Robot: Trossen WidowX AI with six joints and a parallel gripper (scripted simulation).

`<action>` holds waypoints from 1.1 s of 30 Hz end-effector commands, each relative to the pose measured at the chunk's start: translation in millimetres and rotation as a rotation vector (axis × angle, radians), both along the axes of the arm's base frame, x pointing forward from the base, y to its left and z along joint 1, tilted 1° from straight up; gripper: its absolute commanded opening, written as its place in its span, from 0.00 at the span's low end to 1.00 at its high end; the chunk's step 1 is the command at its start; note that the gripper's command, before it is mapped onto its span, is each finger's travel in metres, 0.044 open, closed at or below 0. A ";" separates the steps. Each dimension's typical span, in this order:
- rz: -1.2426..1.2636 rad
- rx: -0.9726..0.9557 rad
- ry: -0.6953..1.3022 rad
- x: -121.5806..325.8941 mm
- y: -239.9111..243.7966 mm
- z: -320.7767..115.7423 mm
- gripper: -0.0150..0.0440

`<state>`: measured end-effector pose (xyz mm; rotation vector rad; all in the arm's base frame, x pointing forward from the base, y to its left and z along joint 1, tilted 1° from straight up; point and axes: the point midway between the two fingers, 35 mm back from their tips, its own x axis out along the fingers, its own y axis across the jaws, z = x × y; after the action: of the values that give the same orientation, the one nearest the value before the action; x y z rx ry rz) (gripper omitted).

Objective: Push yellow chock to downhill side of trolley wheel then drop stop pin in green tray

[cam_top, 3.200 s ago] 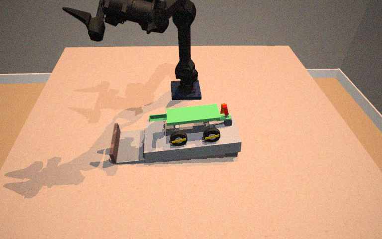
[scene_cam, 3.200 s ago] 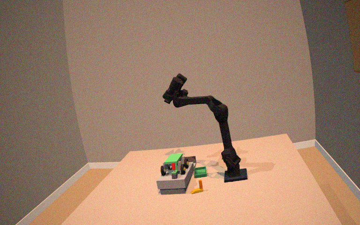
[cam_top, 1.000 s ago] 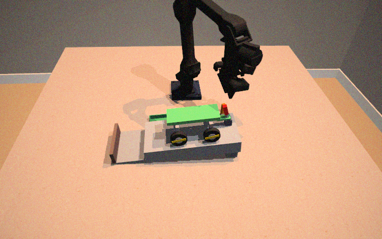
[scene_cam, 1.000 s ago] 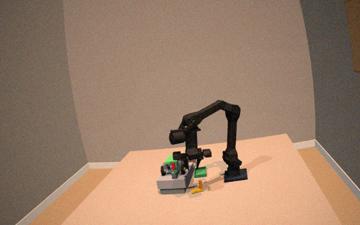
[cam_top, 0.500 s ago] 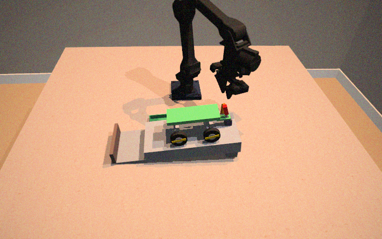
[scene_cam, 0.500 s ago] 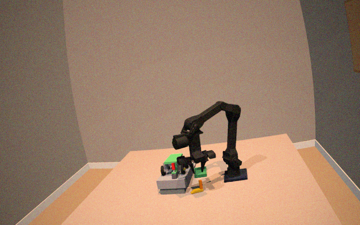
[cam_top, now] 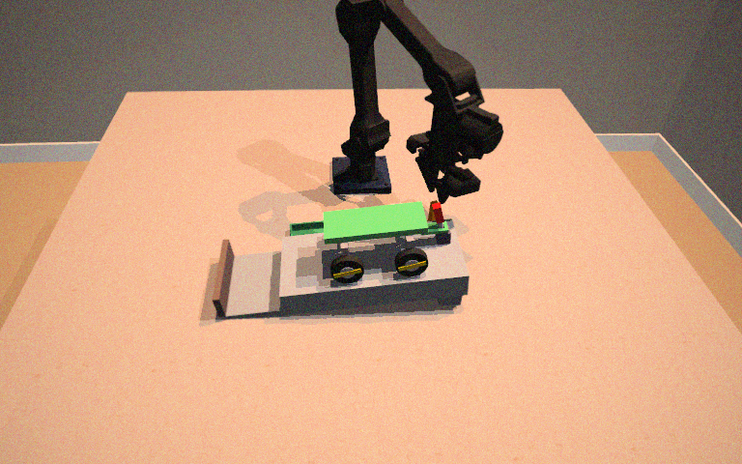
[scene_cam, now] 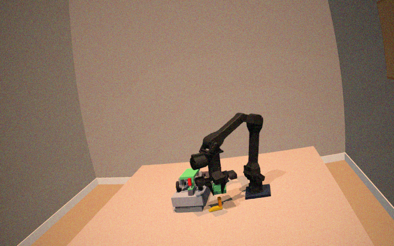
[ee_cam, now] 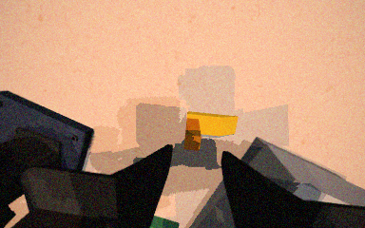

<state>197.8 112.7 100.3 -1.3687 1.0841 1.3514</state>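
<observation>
My gripper (cam_top: 436, 193) (scene_cam: 218, 193) (ee_cam: 197, 153) is open and empty, pointing down above the yellow chock (scene_cam: 215, 208) (ee_cam: 219, 124). The chock rests on the table beside the ramp's uphill end, its orange handle (scene_cam: 219, 201) (ee_cam: 192, 125) upright; in the wrist view the handle shows just beyond the gap between the fingertips. The green-topped trolley (cam_top: 374, 221) (scene_cam: 189, 174) stands on the grey ramp (cam_top: 377, 299) (scene_cam: 185, 201). The red-headed stop pin (cam_top: 438, 213) (scene_cam: 189, 182) is upright at its uphill end. The green tray (cam_top: 306, 228) (scene_cam: 217, 189) lies behind the ramp, partly hidden.
A brown end board (cam_top: 223, 278) stands at the ramp's downhill end. The robot's base plate (cam_top: 382, 185) (scene_cam: 264, 192) (ee_cam: 78, 135) is behind the ramp. The ramp's uphill corner lies right of the fingers in the wrist view.
</observation>
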 end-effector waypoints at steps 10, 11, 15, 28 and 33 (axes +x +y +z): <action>0.001 -0.002 0.016 -2.3 -0.2 -23.3 0.58; 0.001 -0.002 0.016 -2.4 -0.2 -24.9 0.58; 0.001 -0.002 0.016 -2.8 -0.3 -30.3 0.58; 0.001 -0.002 0.016 -2.8 -0.3 -31.7 0.58; 0.001 -0.002 0.016 -2.4 -0.2 -38.8 0.58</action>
<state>198.1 113.1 68.9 -1.3695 1.0824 1.3514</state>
